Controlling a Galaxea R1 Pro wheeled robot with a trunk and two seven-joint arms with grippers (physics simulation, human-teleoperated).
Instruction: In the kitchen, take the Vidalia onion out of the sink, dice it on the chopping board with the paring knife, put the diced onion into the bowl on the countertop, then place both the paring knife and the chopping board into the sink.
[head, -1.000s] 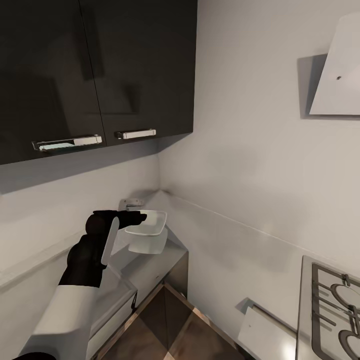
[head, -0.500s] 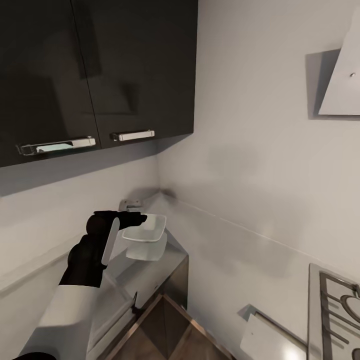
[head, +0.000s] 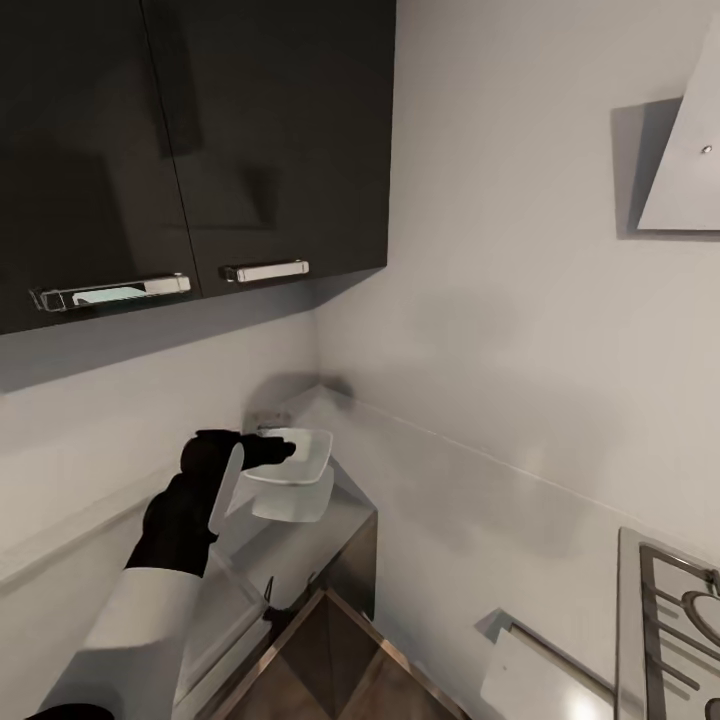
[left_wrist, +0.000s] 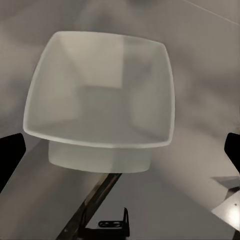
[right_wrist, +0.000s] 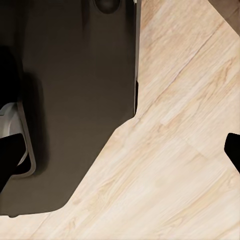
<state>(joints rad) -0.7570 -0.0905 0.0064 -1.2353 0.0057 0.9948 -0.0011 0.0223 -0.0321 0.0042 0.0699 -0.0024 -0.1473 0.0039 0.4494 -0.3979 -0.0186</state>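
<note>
We find the bowl (head: 290, 468) on the grey tabletop (head: 345, 510) at the corner under the dark wall cabinets (head: 190, 150), at seven o'clock in the head view. The left gripper (head: 283, 452) hangs over its near rim, fingers spread wide, holding nothing. The right gripper (right_wrist: 120, 150) likewise stands open above the wooden floor (right_wrist: 185, 150), beside the robot's dark base (right_wrist: 75, 100).
</note>
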